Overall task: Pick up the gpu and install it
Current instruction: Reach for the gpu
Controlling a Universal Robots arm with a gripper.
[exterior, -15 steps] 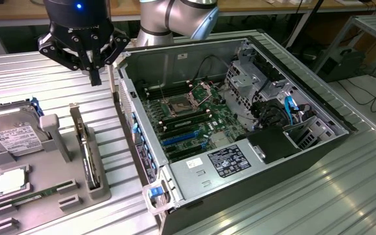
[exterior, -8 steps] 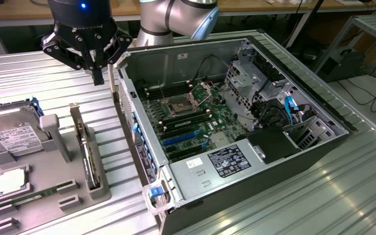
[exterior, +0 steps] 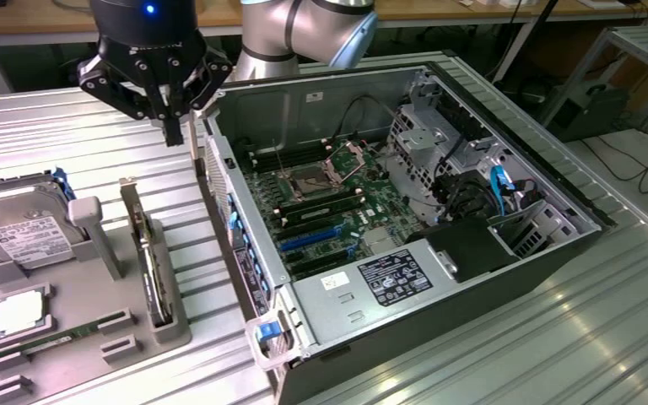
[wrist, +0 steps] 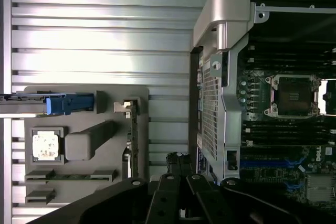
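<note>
Item: gripper (exterior: 173,133), black, on the Universal Robots arm. Fingers closed together, nothing between them. It hung above the ribbed metal table (exterior: 65,143), in the gap between the grey holder tray (exterior: 172,333) and the rear corner of the open computer case (exterior: 459,253).

Item: gpu (exterior: 148,253). It stood on edge in a slot of the holder tray, seen as a thin dark strip with its metal end toward the gripper. It lay below the fingertips and nearer the exterior camera, apart from them, untouched. In the wrist view the gpu (wrist: 134,140) ran up from just beside the gripper (wrist: 178,163).

Other tray contents: hard drive (exterior: 26,236) with white label, processor chip (exterior: 20,314), RAM stick (exterior: 63,339).

Case interior: green motherboard (exterior: 324,211) with empty processor socket (exterior: 307,179) and blue expansion slots (exterior: 307,240).
</note>
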